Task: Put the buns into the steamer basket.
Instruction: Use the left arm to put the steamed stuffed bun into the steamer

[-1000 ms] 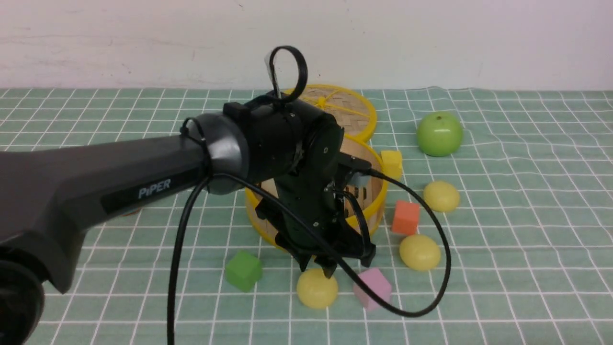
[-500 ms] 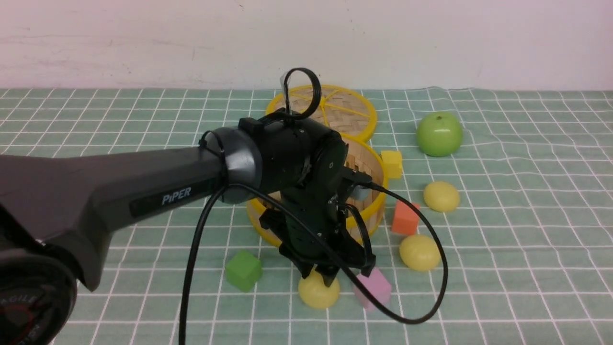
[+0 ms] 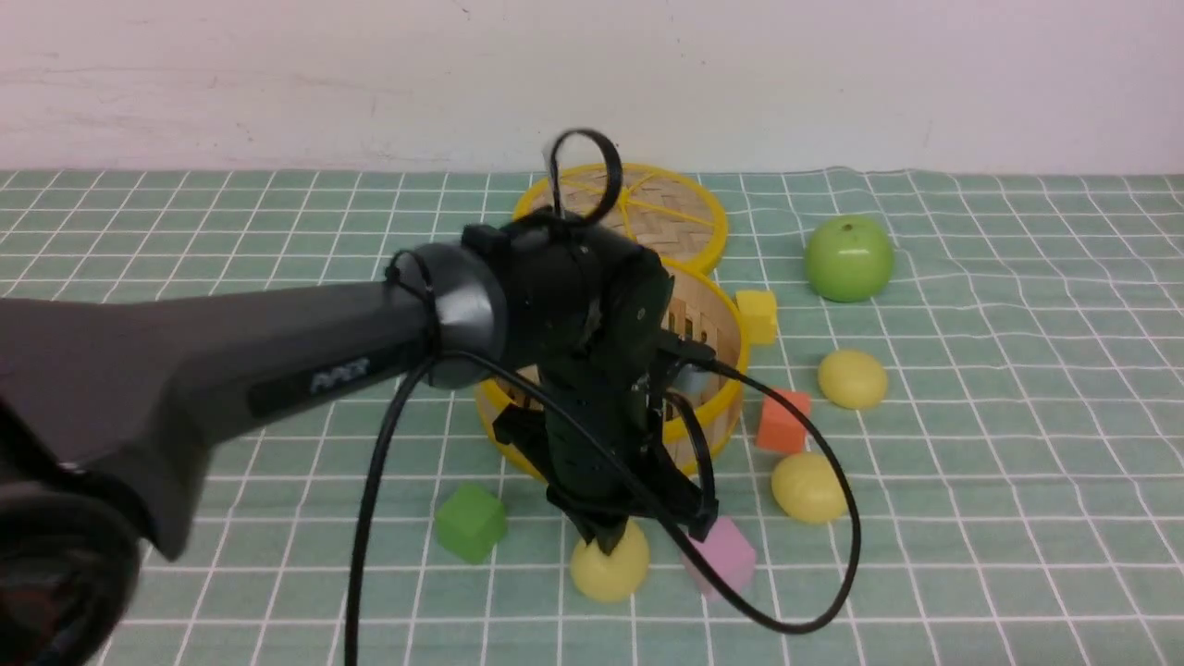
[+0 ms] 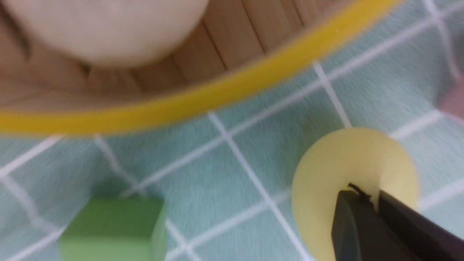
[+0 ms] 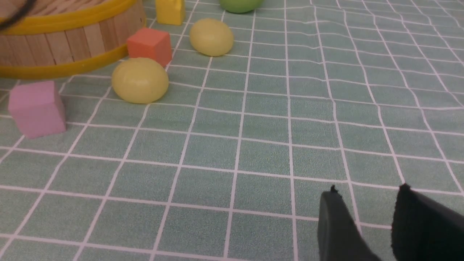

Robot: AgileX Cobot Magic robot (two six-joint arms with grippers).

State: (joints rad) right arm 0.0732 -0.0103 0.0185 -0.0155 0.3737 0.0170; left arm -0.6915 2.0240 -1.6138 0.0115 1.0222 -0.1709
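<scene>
We see the left end effector [image 3: 603, 544] pinched shut atop a yellow bun [image 3: 610, 575]; lifting now would likely leave it behind.

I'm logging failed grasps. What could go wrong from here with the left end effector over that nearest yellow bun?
1. The left end effector looks shut on top of the yellow bun, not around it; a lift would likely come up empty.
2. Pressing down could squirt the bun into the pink cube beside it.
3. The hanging cable might drag that cube.
</scene>
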